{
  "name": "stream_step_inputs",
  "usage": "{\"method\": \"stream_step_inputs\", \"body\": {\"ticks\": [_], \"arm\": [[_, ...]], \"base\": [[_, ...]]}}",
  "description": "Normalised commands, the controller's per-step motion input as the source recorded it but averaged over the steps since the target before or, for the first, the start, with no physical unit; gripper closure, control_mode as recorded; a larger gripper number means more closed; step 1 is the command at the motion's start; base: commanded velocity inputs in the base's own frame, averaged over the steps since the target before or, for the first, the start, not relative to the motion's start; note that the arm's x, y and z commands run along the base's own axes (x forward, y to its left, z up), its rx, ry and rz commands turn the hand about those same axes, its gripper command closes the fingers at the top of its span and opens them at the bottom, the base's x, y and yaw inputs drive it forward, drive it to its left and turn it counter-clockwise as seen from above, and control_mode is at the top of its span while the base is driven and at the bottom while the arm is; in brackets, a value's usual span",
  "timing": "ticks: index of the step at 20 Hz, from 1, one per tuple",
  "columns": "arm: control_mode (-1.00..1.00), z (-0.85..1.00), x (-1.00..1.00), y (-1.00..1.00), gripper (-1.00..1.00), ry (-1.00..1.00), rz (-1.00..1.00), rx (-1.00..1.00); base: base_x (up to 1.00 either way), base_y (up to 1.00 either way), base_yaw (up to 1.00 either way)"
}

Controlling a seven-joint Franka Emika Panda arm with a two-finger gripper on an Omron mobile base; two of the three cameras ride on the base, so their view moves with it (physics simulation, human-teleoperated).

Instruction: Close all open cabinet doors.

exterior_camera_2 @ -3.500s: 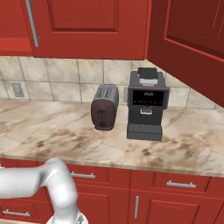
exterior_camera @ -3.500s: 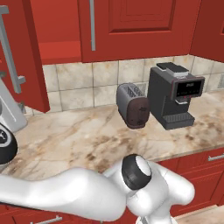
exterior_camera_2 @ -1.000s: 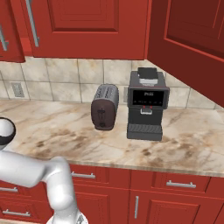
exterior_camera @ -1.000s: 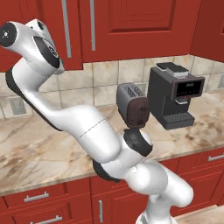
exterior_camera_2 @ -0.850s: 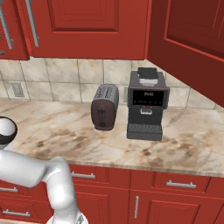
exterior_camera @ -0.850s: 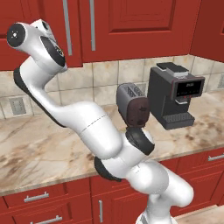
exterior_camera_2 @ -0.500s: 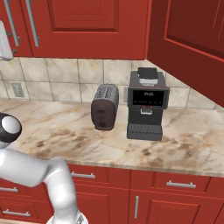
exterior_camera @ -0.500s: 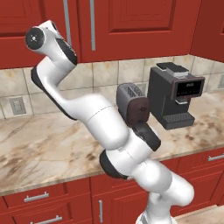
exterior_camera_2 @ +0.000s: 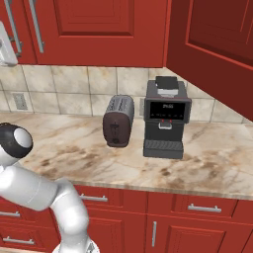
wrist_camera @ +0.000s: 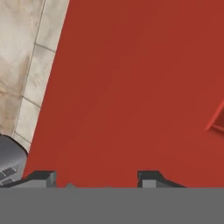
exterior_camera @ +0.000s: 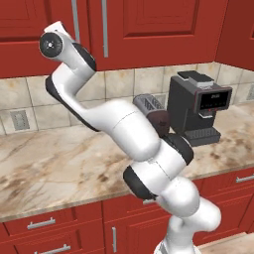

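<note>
Glossy red pretty much everywhere up top. In the left base view two cabinet doors (exterior_camera: 149,30) sit shut side by side along the top edge, their long grey bar handles (exterior_camera: 104,27) hanging close together around 11 o'clock. The arm (exterior_camera: 119,124) curls up from 5 o'clock and its dark-capped end sits right by those handles, at roughly 10 o'clock.

From the right base view there's another cabinet door (exterior_camera_2: 212,44) at 2 o'clock that's swung open, its panel angling out over the counter above the black coffee machine (exterior_camera_2: 165,118). The brown toaster (exterior_camera_2: 118,121) stands just beside the machine, toward 9 o'clock from it, both on the marbled counter (exterior_camera_2: 69,153) against the beige tile backsplash (exterior_camera_2: 74,89).

The hand view has flat red door surface close in front, tiles running down the 9 o'clock edge. The gripper (wrist_camera: 94,177) shows two dark fingertips (wrist_camera: 148,177) at 6 o'clock, standing apart with nothing between them, so the fingers look open and aren't holding anything.
</note>
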Motion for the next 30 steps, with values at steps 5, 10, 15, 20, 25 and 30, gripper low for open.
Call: {"method": "stream_step_inputs", "body": {"ticks": [5,10,15,20,25,30], "arm": [[-1.0,-0.77,0.08,0.0,-1.0,0.07,0.05,0.0],[-1.0,-0.71,-0.14,0.0,-1.0,0.08,0.01,0.0],[-1.0,-0.58,-0.5,0.0,-1.0,0.01,0.0,0.0],[-1.0,-0.43,-0.73,0.04,-1.0,-0.01,-0.05,0.0],[-1.0,-0.1,-0.98,0.0,-1.0,-0.1,-0.15,0.05],[-1.0,0.0,-1.0,-0.05,-1.0,-0.18,-0.26,0.16]], "base": [[0.0,0.0,0.0],[0.0,0.0,0.0],[0.0,0.0,0.0],[0.0,0.0,0.0],[0.0,0.0,0.0],[0.0,0.0,0.0]]}}
